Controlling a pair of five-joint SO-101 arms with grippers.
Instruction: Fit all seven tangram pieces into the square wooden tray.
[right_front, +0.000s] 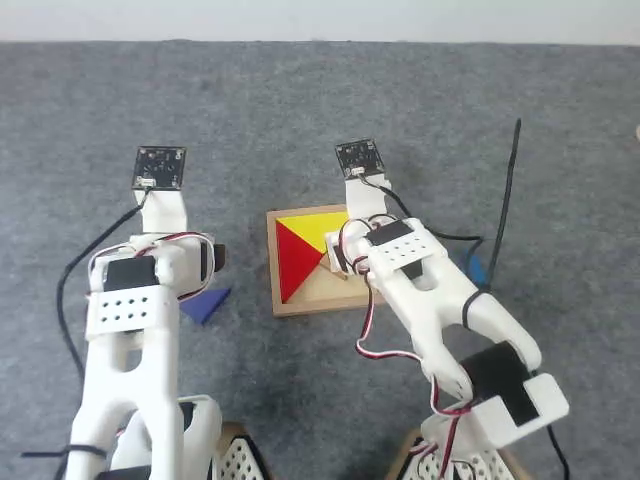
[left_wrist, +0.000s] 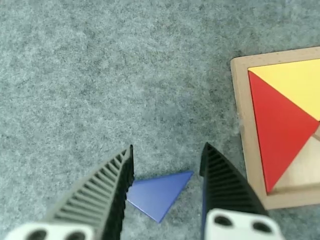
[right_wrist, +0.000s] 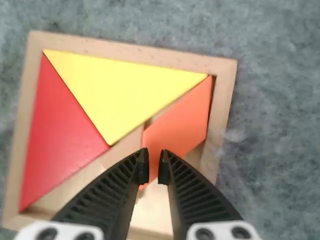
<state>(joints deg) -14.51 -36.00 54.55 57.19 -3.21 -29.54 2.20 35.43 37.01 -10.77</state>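
Inside wooden tray, red triangle, yellow triangle, orange piece, my right claw together above, left claw apart over blue triangle.

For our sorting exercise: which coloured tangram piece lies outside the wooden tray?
The blue triangle, on the grey mat by the left gripper; the red piece, yellow piece and orange piece all lie inside the tray.

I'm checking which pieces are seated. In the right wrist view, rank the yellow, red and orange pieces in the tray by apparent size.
Largest: yellow triangle and red triangle, too alike to rank.
Smallest: orange piece, clearly, though the right end effector covers one corner of it.
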